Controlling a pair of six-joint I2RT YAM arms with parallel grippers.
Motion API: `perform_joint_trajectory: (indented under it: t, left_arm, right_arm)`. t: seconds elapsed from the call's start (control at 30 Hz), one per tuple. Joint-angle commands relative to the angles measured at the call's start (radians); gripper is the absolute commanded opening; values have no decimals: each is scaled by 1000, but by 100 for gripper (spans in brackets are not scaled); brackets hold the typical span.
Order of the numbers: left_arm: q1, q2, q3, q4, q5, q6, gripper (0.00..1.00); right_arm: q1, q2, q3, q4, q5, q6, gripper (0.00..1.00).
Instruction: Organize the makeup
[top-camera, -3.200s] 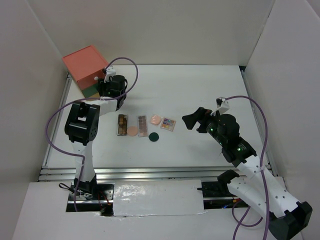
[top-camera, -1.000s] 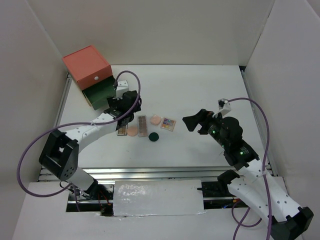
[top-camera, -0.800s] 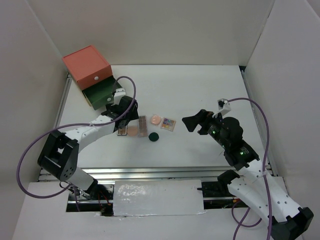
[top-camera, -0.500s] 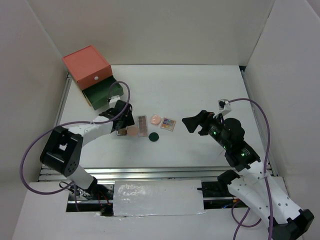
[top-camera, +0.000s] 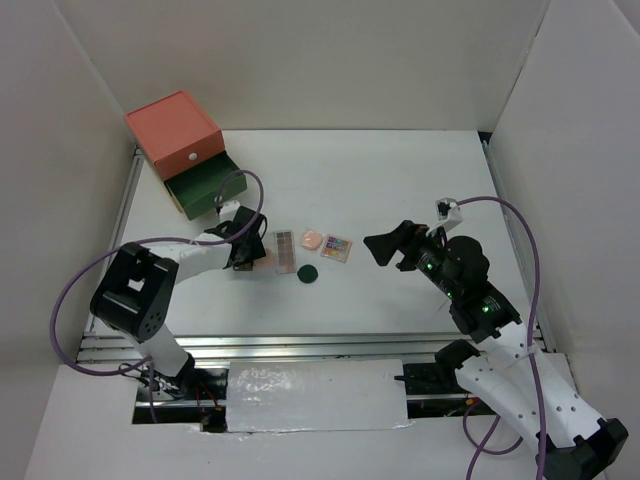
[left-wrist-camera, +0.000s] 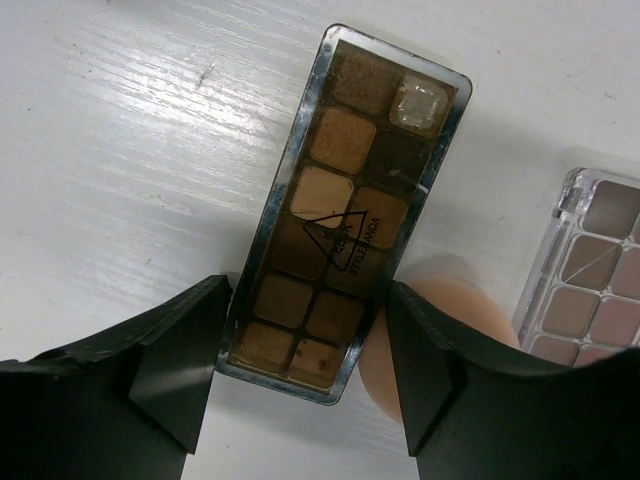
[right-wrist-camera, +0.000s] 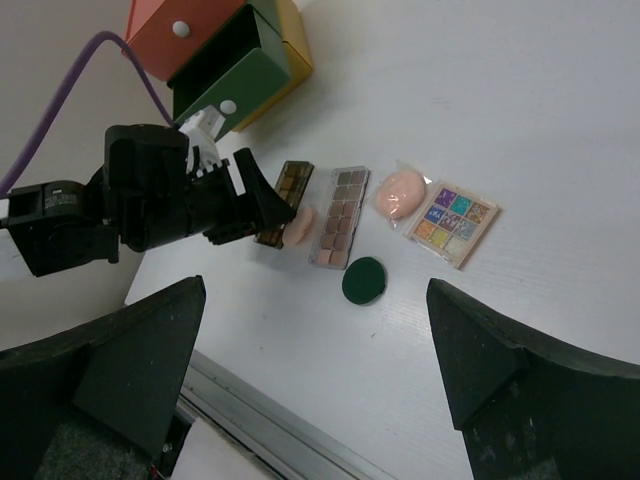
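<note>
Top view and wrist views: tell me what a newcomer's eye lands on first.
The red chest at the far left corner stands out, its green drawer pulled out. Next comes the left pincer, with a finger on each side of one end of a brown palette. This lies at the left end of a short row of makeup mid-table. The right pincer hangs open to the row's right.

Upper left: drawer chest (right-wrist-camera: 215, 60), green drawer pulled out. Centre row: brown palette (right-wrist-camera: 294, 182), pink palette (right-wrist-camera: 340, 215), peach disc (right-wrist-camera: 400, 192), square palette (right-wrist-camera: 452, 222). Green disc (right-wrist-camera: 363, 280) just below. Left gripper (right-wrist-camera: 280, 212) straddles the brown palette.
</note>
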Motion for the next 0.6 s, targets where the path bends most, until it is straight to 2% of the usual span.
perform_joint_trajectory:
  t: [0.0, 0.1, 0.13, 0.23, 0.37, 0.43, 0.57]
  left_arm:
    - [-3, 2, -39, -8, 43, -29, 75]
    - [-17, -4, -46, 6, 56, -27, 66]
    - [-23, -7, -45, 3, 54, -30, 57]
    - [-74, -27, -19, -34, 22, -47, 39]
    - [-169, -81, 35, -82, -39, -52, 30]
    - [-189, -117, 69, -100, -67, -48, 24]
    - [-210, -171, 121, -146, -128, -41, 20]
  right_arm:
    - [-4, 2, -7, 62, -13, -7, 100]
    - [-4, 5, -8, 62, -13, -5, 100]
    - [-4, 5, -10, 62, -12, -5, 100]
    - [-6, 3, -11, 61, -9, -5, 100]
    - [-4, 8, -10, 61, -9, -5, 100]
    - [-4, 8, -11, 62, -10, -5, 100]
    - [-4, 2, -10, 58, -6, -7, 100]
